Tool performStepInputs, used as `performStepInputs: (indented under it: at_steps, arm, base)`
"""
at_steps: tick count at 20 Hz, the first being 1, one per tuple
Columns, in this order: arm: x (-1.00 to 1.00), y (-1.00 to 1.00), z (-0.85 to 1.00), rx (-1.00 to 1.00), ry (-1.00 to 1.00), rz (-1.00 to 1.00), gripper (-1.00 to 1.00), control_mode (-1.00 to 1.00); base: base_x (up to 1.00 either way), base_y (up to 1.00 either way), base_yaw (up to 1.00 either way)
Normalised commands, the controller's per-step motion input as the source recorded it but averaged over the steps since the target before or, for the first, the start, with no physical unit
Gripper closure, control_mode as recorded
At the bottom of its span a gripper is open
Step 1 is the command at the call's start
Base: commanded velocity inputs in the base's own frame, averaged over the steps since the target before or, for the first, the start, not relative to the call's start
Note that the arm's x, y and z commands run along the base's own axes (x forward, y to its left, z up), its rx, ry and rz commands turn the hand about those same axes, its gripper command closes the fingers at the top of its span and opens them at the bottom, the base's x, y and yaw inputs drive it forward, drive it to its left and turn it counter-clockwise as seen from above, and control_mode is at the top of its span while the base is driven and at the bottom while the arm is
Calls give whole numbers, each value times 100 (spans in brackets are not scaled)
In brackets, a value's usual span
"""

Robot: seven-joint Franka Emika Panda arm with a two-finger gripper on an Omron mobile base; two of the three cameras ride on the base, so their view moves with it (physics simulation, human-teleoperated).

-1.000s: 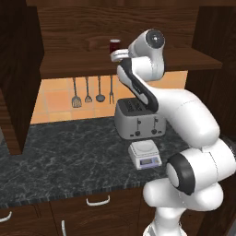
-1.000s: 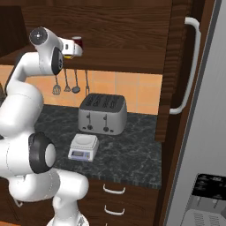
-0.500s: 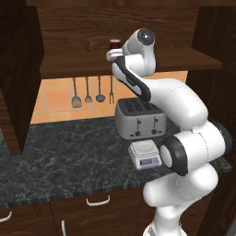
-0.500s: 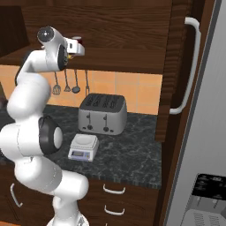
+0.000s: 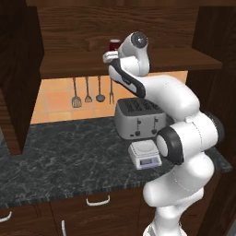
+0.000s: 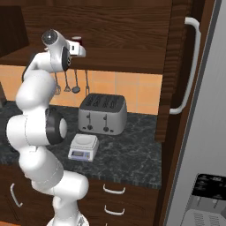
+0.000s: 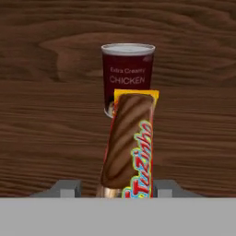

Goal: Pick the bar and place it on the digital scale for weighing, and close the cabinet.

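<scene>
The gripper [image 7: 114, 189] stands with its jaws close beside the bar [image 7: 130, 143]; grip cannot be confirmed. A dark red can [image 7: 127, 73] stands at 12 o'clock, directly behind the bar.

Arm raised high, claw [image 7: 113, 188] fingers open

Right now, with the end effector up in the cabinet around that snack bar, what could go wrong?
1. The bar sits between the fingers with daylight on both sides, so it may not yet be gripped; lifting too soon could leave it behind.
2. The can stands just behind the bar; pushing further in could knock it.
3. The digital scale lies close beside the toaster, so the bar could bump it on the way down.
</scene>
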Motion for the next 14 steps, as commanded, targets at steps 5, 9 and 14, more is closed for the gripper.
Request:
performStepInputs:
  at_steps: [5,9,14]
  arm:
    - [1,0,-30,0,1,0,100,-100]
    - [-75,-11,-11,3,-5,-3,100,-100]
    - [-100,-27,-2,7,-6,-10,100,-100]
  base:
    - [0,0,0]
    - [0,0,0]
    - [0,0,0]
